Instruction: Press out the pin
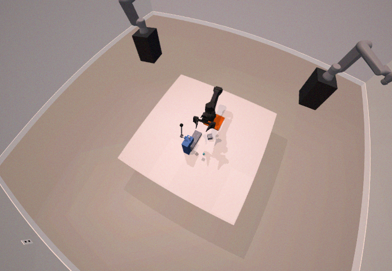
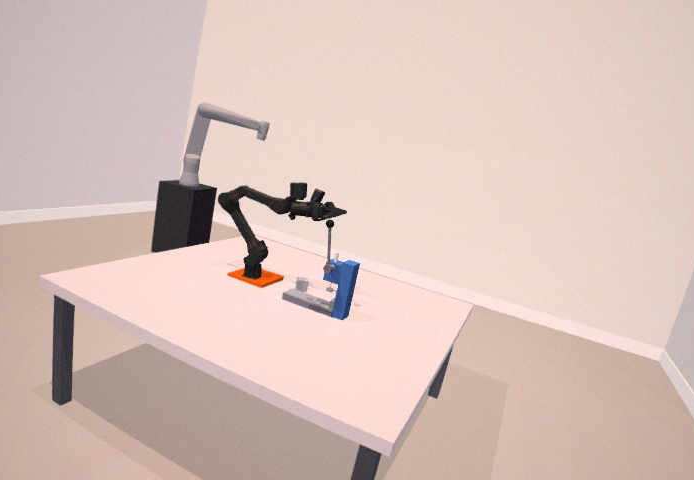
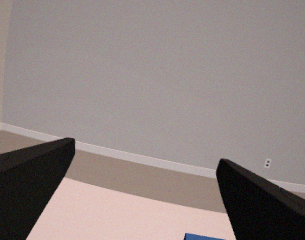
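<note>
Top view is showing the small grey block (image 1: 209, 136) (image 2: 302, 284) resting on the pale table (image 1: 170, 105) (image 2: 217, 339) (image 3: 117, 210), beside the grey press bed (image 1: 197, 135) (image 2: 297, 297) and apart from it. The gripper (image 1: 201, 129) (image 2: 343, 212) (image 3: 147, 156) is hovering high over the tabletop, and its two dark fingers are standing wide apart with nothing between them. Relative to those fingers, the block is lying well below them, and in the top view it is appearing just past the tip of the finger nearer the orange base plate (image 1: 221, 121) (image 2: 271, 279). In the exterior view it is showing behind the bed, lower than the fingertips and nearer the arm's base than they are. Whether its pin is sticking out cannot be told at this size.

The blue press (image 1: 187, 145) (image 2: 347, 291) (image 3: 204, 237) is standing upright at the far end of the bed from the arm, its lever (image 1: 181, 130) (image 2: 329, 246) pointing up with a black knob on top. In the exterior view, the fingertips are reaching slightly above the knob; contact between them cannot be made out. A tiny teal ball (image 1: 203, 153) is lying near the press, with two small grey patches close by. The wrist view is catching the press's blue top edge low between the fingers.
</note>
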{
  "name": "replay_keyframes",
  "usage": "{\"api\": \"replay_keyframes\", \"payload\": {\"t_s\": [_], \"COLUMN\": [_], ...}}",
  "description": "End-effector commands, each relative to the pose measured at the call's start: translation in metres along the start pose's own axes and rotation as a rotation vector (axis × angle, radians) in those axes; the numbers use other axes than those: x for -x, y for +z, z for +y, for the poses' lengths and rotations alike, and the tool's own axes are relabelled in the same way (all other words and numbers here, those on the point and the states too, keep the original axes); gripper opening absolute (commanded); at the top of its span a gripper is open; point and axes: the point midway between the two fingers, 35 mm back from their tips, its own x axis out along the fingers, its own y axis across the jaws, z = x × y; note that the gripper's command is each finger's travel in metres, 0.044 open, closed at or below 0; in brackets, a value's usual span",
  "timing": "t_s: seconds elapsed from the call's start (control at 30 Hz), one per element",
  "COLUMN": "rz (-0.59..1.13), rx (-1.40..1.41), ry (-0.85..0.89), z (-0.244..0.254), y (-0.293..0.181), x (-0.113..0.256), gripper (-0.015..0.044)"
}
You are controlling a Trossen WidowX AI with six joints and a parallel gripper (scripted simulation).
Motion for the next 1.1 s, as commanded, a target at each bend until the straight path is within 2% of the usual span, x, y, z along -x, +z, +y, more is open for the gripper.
{"api": "replay_keyframes", "payload": {"t_s": [0.0, 0.17, 0.33, 0.5, 0.63, 0.7, 0.73, 1.07], "rz": [0.012, 0.35, 0.761, 1.154, 1.448, 1.52, 1.528, 1.527], "rx": [-0.011, -0.28, -0.558, -0.757, -0.832, -0.829, -0.827, -0.827], "ry": [0.002, 0.012, -0.1, -0.363, -0.742, -0.889, -0.908, -0.908], "z": [0.001, 0.019, 0.041, 0.057, 0.063, 0.063, 0.063, 0.061], "y": [-0.003, -0.069, -0.141, -0.195, -0.219, -0.22, -0.22, -0.227], "x": [-0.001, -0.01, 0.008, 0.054, 0.109, 0.127, 0.13, 0.126], "gripper": [0.0426, 0.044, 0.044, 0.044, 0.044, 0.044, 0.044, 0.044]}}
